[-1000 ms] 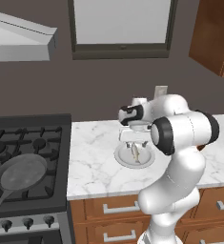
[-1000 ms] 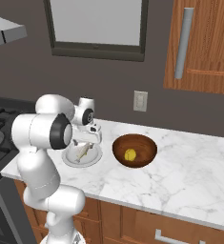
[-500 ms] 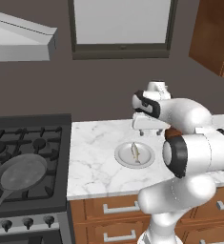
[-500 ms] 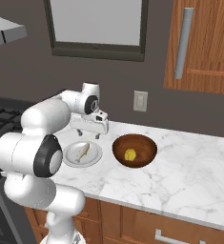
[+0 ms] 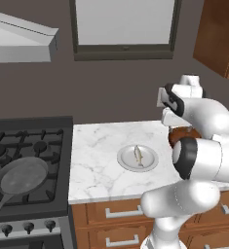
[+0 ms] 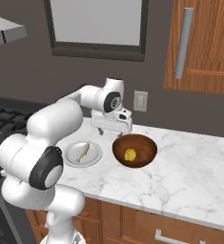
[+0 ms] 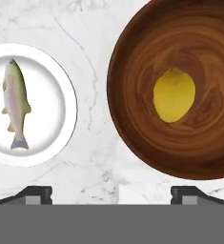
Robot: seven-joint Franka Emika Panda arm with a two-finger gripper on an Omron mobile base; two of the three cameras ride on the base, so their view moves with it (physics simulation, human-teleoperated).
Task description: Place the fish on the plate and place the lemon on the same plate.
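— Dark fingertips (image 7: pixel 37 193) spread wide? Anything between them?
— Spread wide, gripping nothing. Hung empty as the hand (image 6: pixel 111 129) above the near rim of the brown bowl (image 6: pixel 135 150), over white marbled surface (image 6: pixel 189 167).
— And under the hand?
— Saw the lemon (image 7: pixel 174 95) lying in the bowl's well, yellow, untouched. Just beside the bowl, found the plate (image 7: pixel 61 81), apart from it by a strip of marble.
— Fish?
— Lay the fish (image 7: pixel 14 102) already on the plate, lengthwise across the inner well, tail toward the hand in the hand view.
— Further out?
— Spotted a dark frying pan (image 5: pixel 18 177) on the stove (image 5: pixel 28 146), well apart from the plate. Noted wooden drawers (image 5: pixel 116 223) below the surface, a window (image 6: pixel 96 24) on the wall behind.
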